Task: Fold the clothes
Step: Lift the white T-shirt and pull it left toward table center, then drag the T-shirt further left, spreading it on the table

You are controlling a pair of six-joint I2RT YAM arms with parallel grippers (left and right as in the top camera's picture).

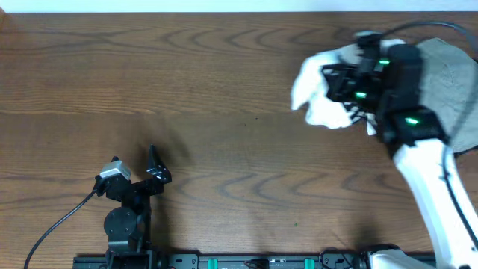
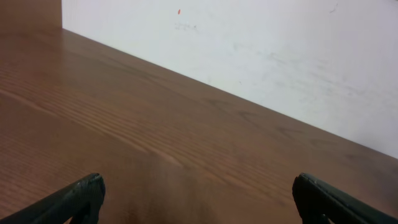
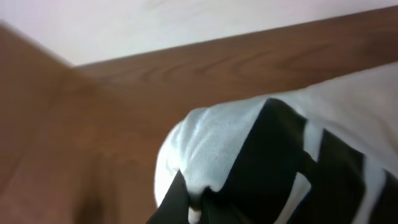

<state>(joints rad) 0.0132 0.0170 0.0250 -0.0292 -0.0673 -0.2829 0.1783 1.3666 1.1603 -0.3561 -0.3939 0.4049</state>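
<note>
t-shirt (image 1: 317,90) in right gripper, shirt (image 1: 448,75) beside

White T-shirt (image 3: 217,137), bold black print; grey-beige shirt (image 1: 452,82); brown table (image 1: 224,75) (wavy wood grain).

white T-shirt (image 1: 314,90) partly hidden under right arm (image 1: 407,112), black lettering (image 3: 273,162) blurred and unreadable in right wrist view, grey-beige shirt (image 1: 452,75) cut by overhead frame edge, left gripper (image 2: 199,186) fingers cropped at bottom edge
</note>
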